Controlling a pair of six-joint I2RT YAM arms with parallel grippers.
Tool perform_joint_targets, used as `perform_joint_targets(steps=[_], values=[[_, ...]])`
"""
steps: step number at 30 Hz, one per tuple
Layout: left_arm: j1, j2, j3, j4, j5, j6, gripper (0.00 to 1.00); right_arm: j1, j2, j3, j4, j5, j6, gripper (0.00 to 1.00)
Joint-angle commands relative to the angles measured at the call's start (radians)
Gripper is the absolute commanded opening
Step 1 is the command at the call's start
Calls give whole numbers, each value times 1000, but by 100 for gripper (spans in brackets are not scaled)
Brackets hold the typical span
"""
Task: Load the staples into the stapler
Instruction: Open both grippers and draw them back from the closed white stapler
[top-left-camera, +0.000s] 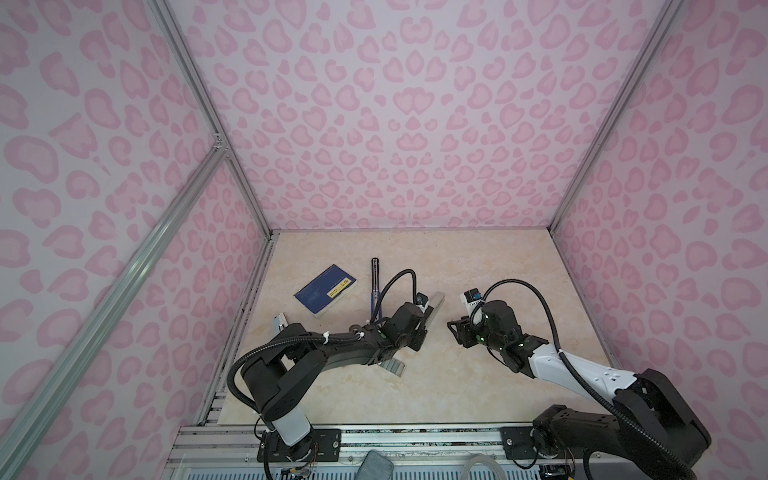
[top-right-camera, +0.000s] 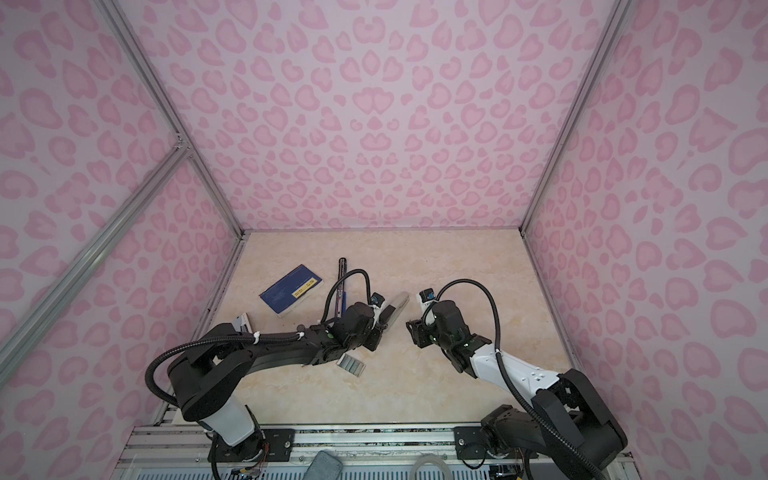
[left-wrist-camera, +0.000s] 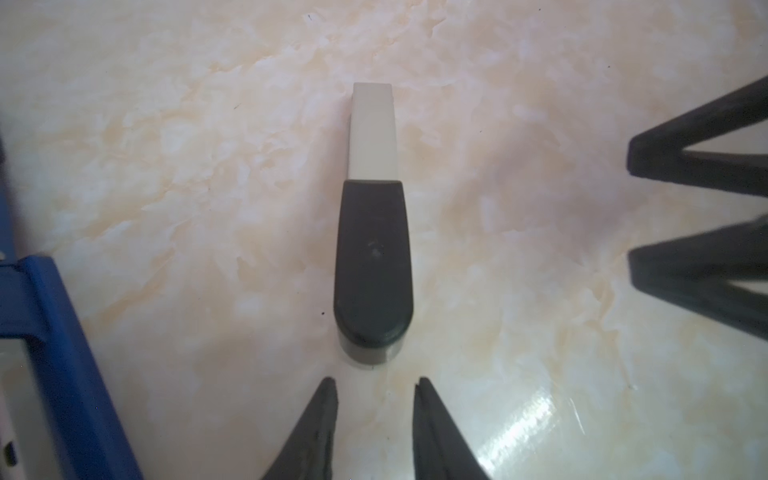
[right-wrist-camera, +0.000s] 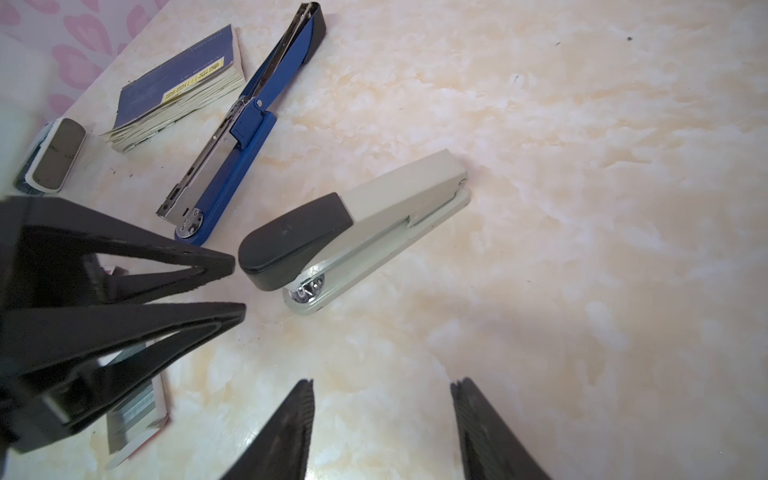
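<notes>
My left pincer (left-wrist-camera: 375, 380), apart and empty, faces the closed grey stapler (left-wrist-camera: 372, 232); right pincer (right-wrist-camera: 383, 381) apart too. The staples (top-right-camera: 351, 365) lie beneath my left arm (top-right-camera: 282, 353). Next, I think: prise the stapler open.

Enclosure walls (top-left-camera: 415, 104) on three sides: pale lilac panels printed with pink leopard-style spots, joined at the corners by aluminium profiles (top-left-camera: 199, 83). Worktop (top-left-camera: 478, 270) is cream, marble-patterned and glossy, with a bright patch of reflected light (left-wrist-camera: 523, 419). A slotted aluminium rail (top-left-camera: 415, 440) runs along its near edge.
</notes>
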Motion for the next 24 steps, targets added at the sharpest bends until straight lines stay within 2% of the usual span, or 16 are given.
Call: perform_joint_targets(steps=[1, 3, 9, 16, 21, 24], values=[[4, -53, 19, -74, 1, -29, 50, -1, 0, -9, 29, 0, 9, 56], [17, -57, 67, -143, 13, -38, 59, -1, -3, -10, 28, -1, 11, 56], [61, 62, 283, -340, 99, -35, 60, -2, -17, -20, 25, -4, 19, 56], [63, 224, 478, -489, 120, -2, 60, -8, -51, -45, 23, 7, 26, 56], [63, 311, 550, -533, 110, 9, 53, -20, -60, -50, 20, 2, 28, 56], [63, 335, 555, -538, 102, 15, 40, -21, -65, -55, 25, 0, 29, 56]])
